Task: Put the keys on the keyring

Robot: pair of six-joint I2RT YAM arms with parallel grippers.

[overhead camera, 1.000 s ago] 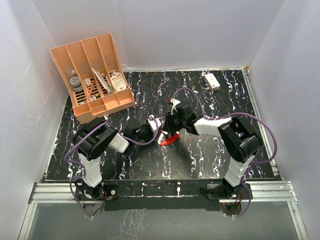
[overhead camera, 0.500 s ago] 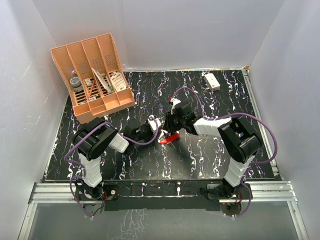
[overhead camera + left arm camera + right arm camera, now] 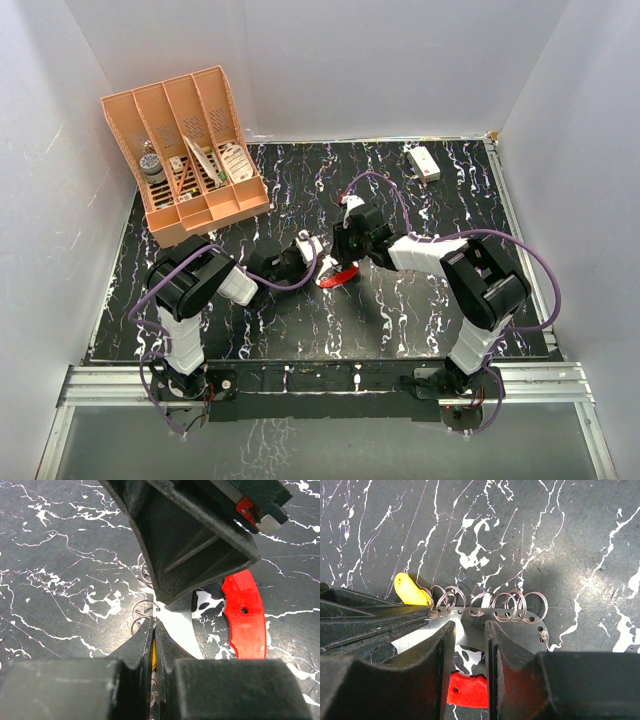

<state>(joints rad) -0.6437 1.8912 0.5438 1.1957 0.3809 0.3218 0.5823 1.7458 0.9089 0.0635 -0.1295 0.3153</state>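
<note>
The red curved keyring [image 3: 342,276] lies on the black marbled table at the centre; it also shows in the left wrist view [image 3: 244,612] and the right wrist view [image 3: 467,690]. A flat silvery curved piece [image 3: 520,622] with holes carries several small wire rings [image 3: 512,605]. My left gripper [image 3: 153,622] is shut on the key with the yellow head [image 3: 410,590], yellow showing between its jaws. My right gripper [image 3: 470,627] has its jaws slightly apart, tips over the silvery piece [image 3: 175,625], nothing pinched. Both grippers [image 3: 328,264] meet at the keyring.
An orange desk organiser [image 3: 190,150] with small items stands at the back left. A white rectangular box [image 3: 423,162] lies at the back right. White walls close in the table on three sides.
Almost nothing. The right arm's elbow has shifted slightly to the right, and the red keyring has nudged a little. Both grippers stay together at the centre.
</note>
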